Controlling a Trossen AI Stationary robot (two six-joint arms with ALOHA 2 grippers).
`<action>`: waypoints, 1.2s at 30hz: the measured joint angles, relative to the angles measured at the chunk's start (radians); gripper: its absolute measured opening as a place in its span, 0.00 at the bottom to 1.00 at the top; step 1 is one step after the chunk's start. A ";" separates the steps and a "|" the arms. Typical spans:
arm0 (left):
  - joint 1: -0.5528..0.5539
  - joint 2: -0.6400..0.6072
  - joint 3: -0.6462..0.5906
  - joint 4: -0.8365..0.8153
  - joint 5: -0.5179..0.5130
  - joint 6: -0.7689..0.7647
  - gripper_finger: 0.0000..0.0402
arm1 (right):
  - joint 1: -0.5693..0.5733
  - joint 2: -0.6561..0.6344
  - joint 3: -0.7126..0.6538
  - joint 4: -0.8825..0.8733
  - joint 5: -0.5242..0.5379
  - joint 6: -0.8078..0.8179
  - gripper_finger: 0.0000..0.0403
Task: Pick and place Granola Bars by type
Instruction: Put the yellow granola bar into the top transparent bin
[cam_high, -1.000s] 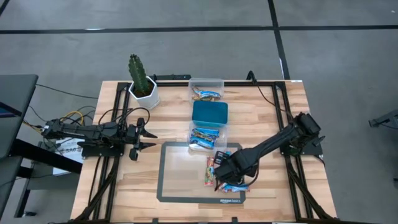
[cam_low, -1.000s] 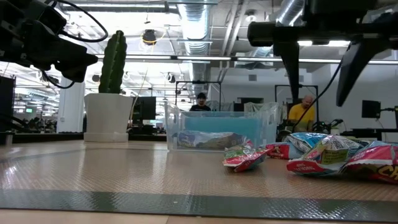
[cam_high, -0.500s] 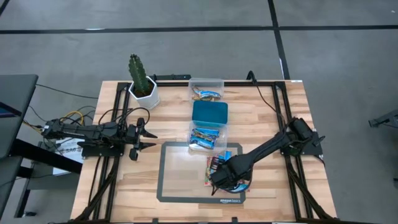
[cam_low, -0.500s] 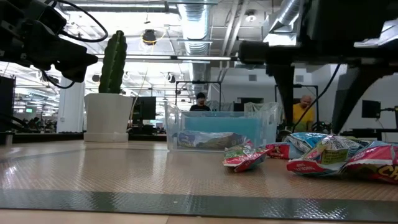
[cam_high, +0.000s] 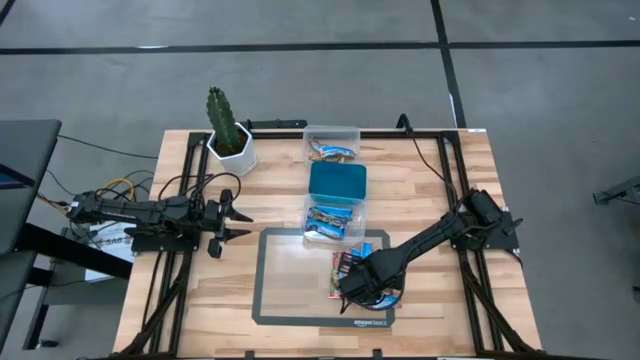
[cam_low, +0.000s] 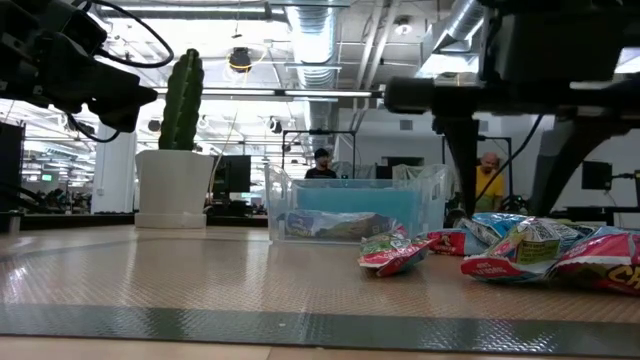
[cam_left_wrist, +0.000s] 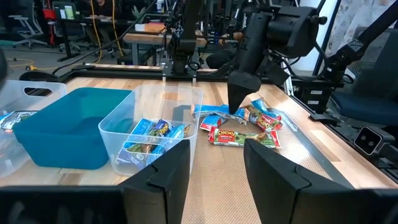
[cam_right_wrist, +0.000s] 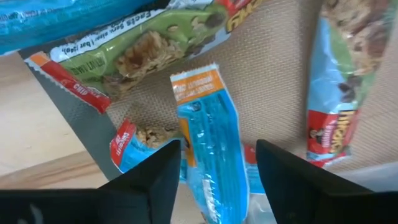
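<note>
The left gripper (cam_high: 222, 213) waited open over the surface's (cam_high: 440, 190) left side, well apart from the bars. Within the last second the right gripper (cam_right_wrist: 214, 180) had dropped onto the Granola Bars (cam_high: 352, 270) pile on the mat (cam_high: 290, 290). It was open around a blue bar (cam_right_wrist: 211, 155) directly beneath it, seemingly ready to close.

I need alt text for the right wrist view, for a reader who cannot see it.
The right hand, fingers open, hovers just above a blue granola bar on a tan mat. Green and red-ended bars lie around it.
</note>
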 joint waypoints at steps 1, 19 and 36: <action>0.000 0.000 0.000 0.000 0.000 0.000 0.36 | 0.000 0.000 -0.008 0.005 0.000 0.000 0.48; 0.000 0.000 0.000 0.000 0.000 0.000 0.36 | 0.000 0.000 -0.048 0.059 0.006 0.001 0.18; 0.000 0.000 0.000 0.000 0.000 0.000 0.36 | 0.000 -0.009 0.031 0.163 0.093 0.411 0.08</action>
